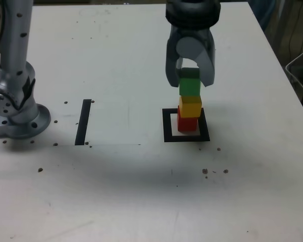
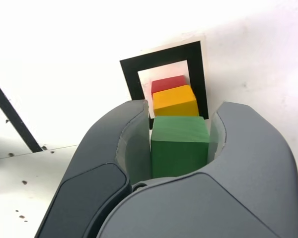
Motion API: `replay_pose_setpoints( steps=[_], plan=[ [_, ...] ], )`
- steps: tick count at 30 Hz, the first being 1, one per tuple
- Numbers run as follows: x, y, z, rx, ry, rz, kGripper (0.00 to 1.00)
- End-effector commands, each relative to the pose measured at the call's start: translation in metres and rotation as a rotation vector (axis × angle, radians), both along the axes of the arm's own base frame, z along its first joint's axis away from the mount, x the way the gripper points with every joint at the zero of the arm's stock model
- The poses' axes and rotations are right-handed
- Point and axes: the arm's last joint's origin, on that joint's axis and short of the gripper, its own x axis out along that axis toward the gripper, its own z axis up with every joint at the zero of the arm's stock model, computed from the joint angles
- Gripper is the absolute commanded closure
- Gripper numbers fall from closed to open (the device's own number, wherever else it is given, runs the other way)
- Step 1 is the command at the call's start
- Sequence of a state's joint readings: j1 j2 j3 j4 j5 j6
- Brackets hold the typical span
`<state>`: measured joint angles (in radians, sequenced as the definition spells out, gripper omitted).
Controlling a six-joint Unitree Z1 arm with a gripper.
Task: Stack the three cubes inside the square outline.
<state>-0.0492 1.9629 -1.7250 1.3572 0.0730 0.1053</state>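
A: So, from the exterior view, the hand (image 1: 190,75) hangs straight down over the stack: red cube (image 1: 187,123) at the bottom inside the square outline (image 1: 186,137), yellow cube (image 1: 190,106) on it, green cube (image 1: 190,85) held just above that, between the hand's fingers. What worries you?

B: The tower looks slightly stepped. If the hand lowers crookedly or drags the green cube, I'd judge the tower could topple onto the tabletop (image 1: 116,60).

A: And the wrist view?

B: The fingers (image 2: 126,144) sit close on both sides of the green cube (image 2: 180,144), holding it. The yellow cube (image 2: 175,100) and red cube (image 2: 167,83) show beyond, within the square outline (image 2: 130,74).
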Motion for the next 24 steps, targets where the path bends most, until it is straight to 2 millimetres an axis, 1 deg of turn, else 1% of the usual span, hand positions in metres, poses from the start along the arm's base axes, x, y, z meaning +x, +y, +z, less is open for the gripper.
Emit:
replay_pose_setpoints(
  steps=[1, 11, 16, 18, 19, 22, 24],
  plan=[
    [0.002, -0.001, -0.006, 0.003, 0.003, 0.008, 0.76],
    [0.006, -0.001, -0.018, 0.007, 0.008, 0.012, 0.75],
    [0.005, -0.002, -0.020, 0.008, 0.025, 0.007, 0.67],
    [0.004, -0.002, -0.020, 0.008, 0.029, 0.005, 0.59],
    [0.003, -0.002, -0.020, 0.008, 0.030, 0.005, 0.52],
    [0.002, -0.003, -0.019, 0.008, 0.031, 0.003, 0.25],
    [0.001, -0.003, -0.019, 0.009, 0.033, 0.001, 0.09]
  ],
)
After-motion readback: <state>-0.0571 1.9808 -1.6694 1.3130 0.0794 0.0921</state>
